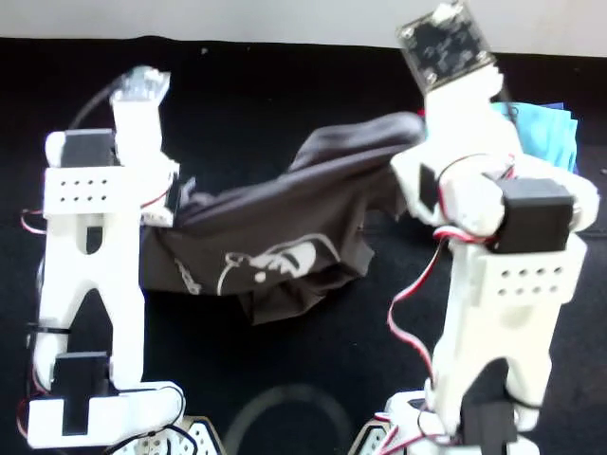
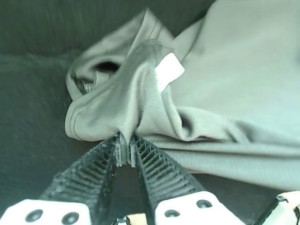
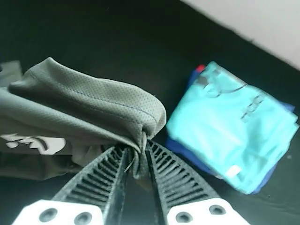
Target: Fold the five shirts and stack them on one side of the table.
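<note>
over table (image 1: 285, 85), left end effector (image 2: 125, 143), right end effector (image 3: 138, 152) pinching grey shirt (image 1: 285, 223), stack (image 1: 550, 137) half-hidden

The grey shirt (image 1: 285, 237) spans the middle of the desk (image 1: 266, 85) from left to right, barring the way. Bare desk runs behind it. A folded stack (image 1: 545, 133) occupies the far right corner.

A: High camera's up over the black table (image 1: 285, 95), looking steeply down, well back.
B: And each wrist camera sits tight behind its own jaws, staring along them. All three share the grey shirt (image 1: 285, 227) at the jaw tips.
</note>
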